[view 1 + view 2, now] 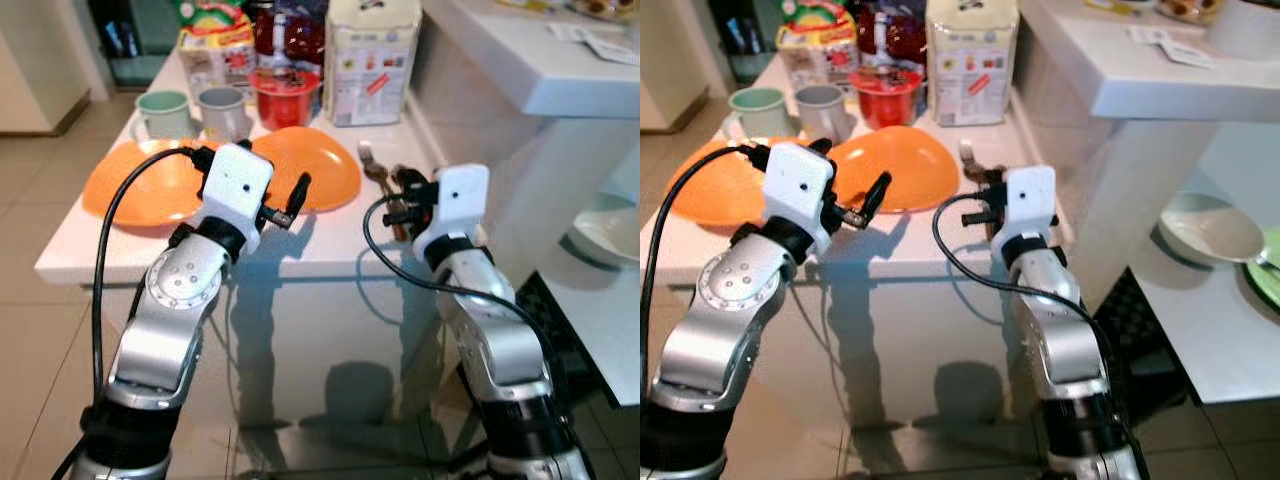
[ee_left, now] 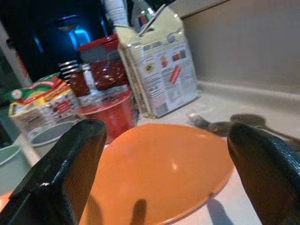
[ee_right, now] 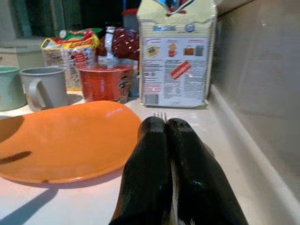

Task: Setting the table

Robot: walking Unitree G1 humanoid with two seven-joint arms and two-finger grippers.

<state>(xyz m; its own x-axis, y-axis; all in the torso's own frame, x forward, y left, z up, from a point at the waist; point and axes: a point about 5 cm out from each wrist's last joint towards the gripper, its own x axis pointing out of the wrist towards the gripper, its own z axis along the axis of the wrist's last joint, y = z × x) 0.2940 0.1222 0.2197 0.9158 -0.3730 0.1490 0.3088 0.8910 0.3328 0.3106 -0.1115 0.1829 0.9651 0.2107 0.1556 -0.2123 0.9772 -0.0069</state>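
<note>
Two claws hovered at the counter's (image 1: 90, 250) near edge: left claw (image 1: 290, 205) spread before the nearer orange plate (image 1: 315, 165), right claw (image 1: 400, 205) pressed together over the cutlery (image 1: 372, 165). Plate's probably light, stiff, slick; I'd pinch its rim.

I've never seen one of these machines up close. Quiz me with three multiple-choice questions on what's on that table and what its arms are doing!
1. Where is the carton?
A. behind the right-hand plate
B. on the floor
C. inside a mug

2. How many orange plates are on the table?
A. one
B. two
C. four

3. How does the left end effector stand?
A. shut on a fork
B. open
C. shut on a mug

Answers:
1. A, it stands at the table's back edge beyond that plate.
2. B, the left-hand plate lies beside the other.
3. B, its fingers sit wide apart with nothing between them.
</note>
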